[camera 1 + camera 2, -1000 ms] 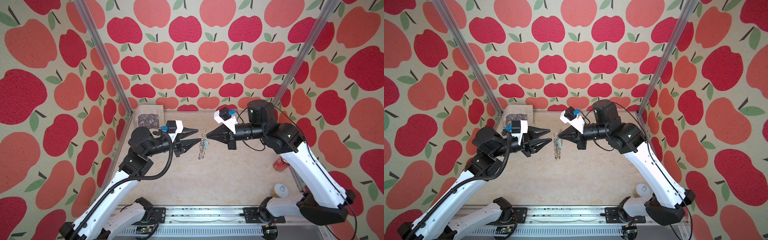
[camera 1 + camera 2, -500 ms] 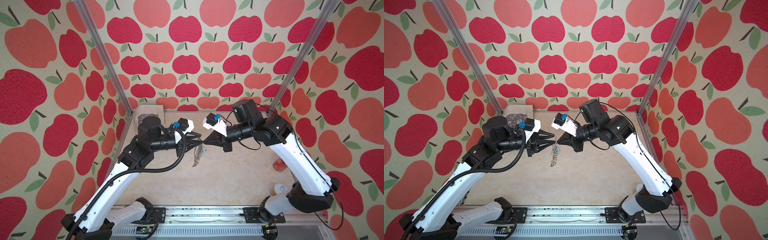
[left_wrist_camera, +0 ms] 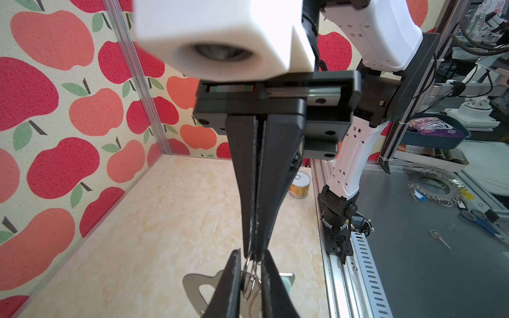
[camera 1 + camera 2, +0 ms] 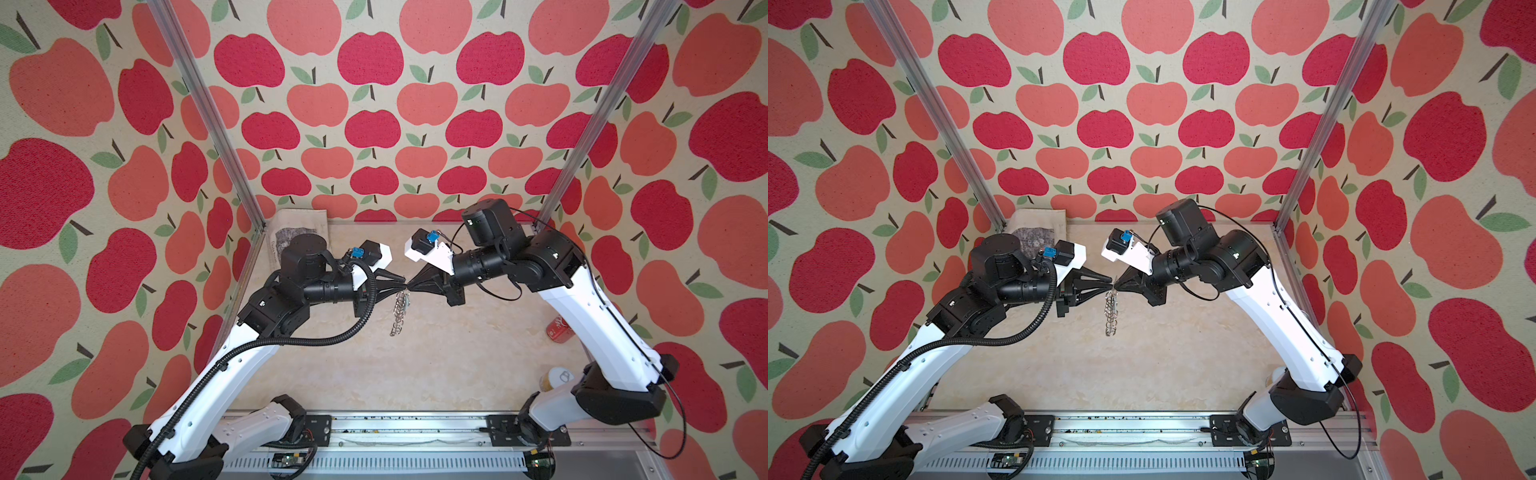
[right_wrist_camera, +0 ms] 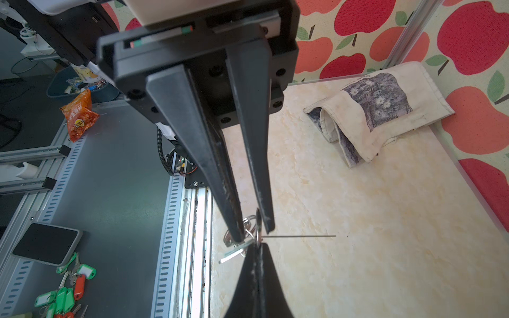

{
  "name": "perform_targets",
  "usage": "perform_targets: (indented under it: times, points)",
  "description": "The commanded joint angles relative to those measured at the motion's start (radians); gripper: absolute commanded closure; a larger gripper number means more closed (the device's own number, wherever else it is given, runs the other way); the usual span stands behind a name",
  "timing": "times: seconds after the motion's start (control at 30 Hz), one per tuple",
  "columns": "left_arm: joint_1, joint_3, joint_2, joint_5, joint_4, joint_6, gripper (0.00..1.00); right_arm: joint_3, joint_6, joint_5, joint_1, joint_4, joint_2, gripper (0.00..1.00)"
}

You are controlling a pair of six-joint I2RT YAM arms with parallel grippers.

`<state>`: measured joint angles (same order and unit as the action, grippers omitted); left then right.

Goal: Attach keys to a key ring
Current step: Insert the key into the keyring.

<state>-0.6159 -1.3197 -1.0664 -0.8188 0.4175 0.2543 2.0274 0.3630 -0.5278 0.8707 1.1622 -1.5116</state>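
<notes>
The right gripper [image 4: 1116, 286] has its fingers pressed flat together on one of the small wire rings [image 3: 248, 265] of the key ring [image 4: 1110, 311], pinching it at the very tips. Meeting it nose to nose, the left gripper [image 4: 1109, 284] holds its fingers [image 5: 228, 209] a narrow gap apart, with that same cluster of rings between them. Whether the pads already bite on the wire I cannot tell. Take a top view as a clock face centred on the meeting tips. The left arm comes in from 9 o'clock and the right from 3 o'clock, and the key ring hangs from the tips toward 6 o'clock, off the table [image 4: 436, 357]. In the left wrist view its grey plate [image 3: 192, 286] dangles below the rings. The key [image 3: 287, 283] shows only as a pale head peeping from behind a left finger, close by the rings; whether it is threaded on is hidden. Farther out, a folded cloth [image 4: 299, 228] lies at 11 o'clock in the back corner and a red can [image 4: 559, 329] at 4 o'clock. The step in hand looks like a two-handed hold on one wire ring, to prise its coil open. The next move calls for a firm left pinch beside the right one, then a small, gentle spread that does not tug the ring out of either grip.
</notes>
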Motion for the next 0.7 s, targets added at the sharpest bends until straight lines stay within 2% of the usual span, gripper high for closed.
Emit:
perform_targets:
  times: [0.0,0.33,0.47,0.6,0.67]
  points:
    - [-0.007,-0.024,-0.005,-0.014,0.007,0.011,0.86,0.028,0.014,-0.005,0.008,0.0,0.007,1.0]
    - [-0.017,-0.023,-0.009,-0.011,0.007,0.011,0.93,0.011,0.007,-0.011,0.008,-0.028,0.019,1.0]
    - [-0.02,-0.019,-0.003,-0.006,0.007,0.012,1.0,0.005,0.004,-0.009,0.008,-0.038,0.024,1.0]
    - [-0.022,-0.013,0.001,-0.003,-0.01,0.011,1.0,0.001,-0.002,-0.011,0.008,-0.043,0.025,1.0]
    - [-0.021,0.001,0.009,0.004,-0.038,0.009,1.0,-0.006,-0.002,0.0,0.007,-0.043,0.03,0.94]
